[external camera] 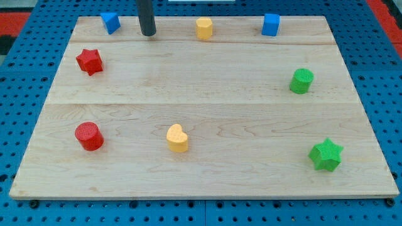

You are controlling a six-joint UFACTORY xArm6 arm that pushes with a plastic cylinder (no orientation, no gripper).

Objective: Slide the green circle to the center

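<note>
No claw is being carried, only a rod whose tip (148,34) is being held at the bench's (201,119) top, well apart from the green circle (301,81), which is sitting at the view's right.

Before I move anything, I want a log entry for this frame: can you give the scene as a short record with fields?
surface: wooden board on blue pegboard
my tip: near the view's top, between blue block and yellow block, touching neither
target: green circle, view's right, well off centre
same colour: green star, bottom right
top right: blue cube
left side: red star, red cylinder
lower middle: yellow heart
contact with target: none
</note>
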